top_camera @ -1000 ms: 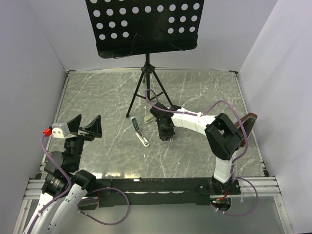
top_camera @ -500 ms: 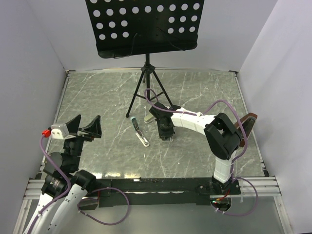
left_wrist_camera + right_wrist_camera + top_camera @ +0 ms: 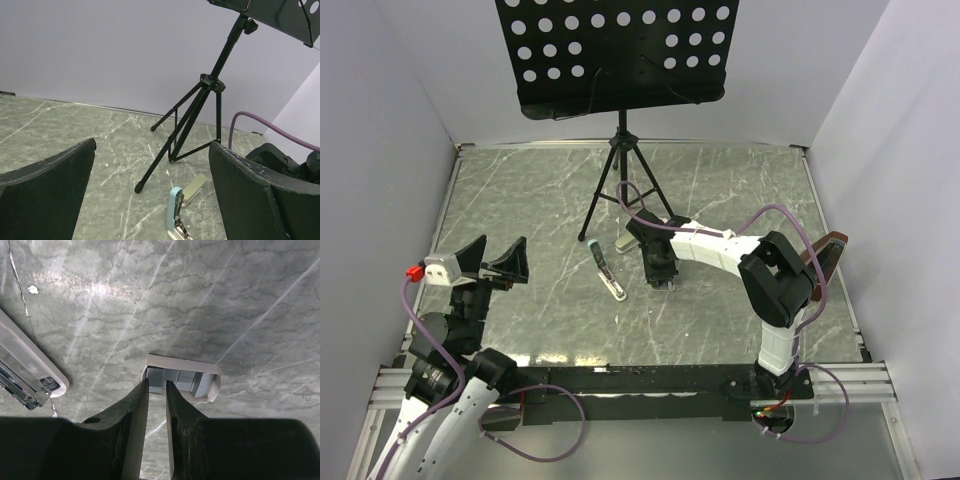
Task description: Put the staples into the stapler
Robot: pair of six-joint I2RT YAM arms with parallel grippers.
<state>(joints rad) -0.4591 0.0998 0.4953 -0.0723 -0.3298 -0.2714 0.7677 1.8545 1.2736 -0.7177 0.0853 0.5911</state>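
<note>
My right gripper (image 3: 157, 384) noses its jaws, narrowed to a slit, onto the staples (image 3: 186, 383) at the box's (image 3: 183, 362) left end, pinching or not I cannot tell, with the stapler (image 3: 26, 371) lying left of them and my left gripper's (image 3: 152, 146) jaws spread wide.

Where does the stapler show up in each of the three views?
Top external: stapler mid-table, near the tripod's left foot.
Left wrist: bottom centre, lower right of that foot.
Right wrist: left edge, left of the staple box.
Shared landmark: tripod, in top and left wrist views only.
</note>
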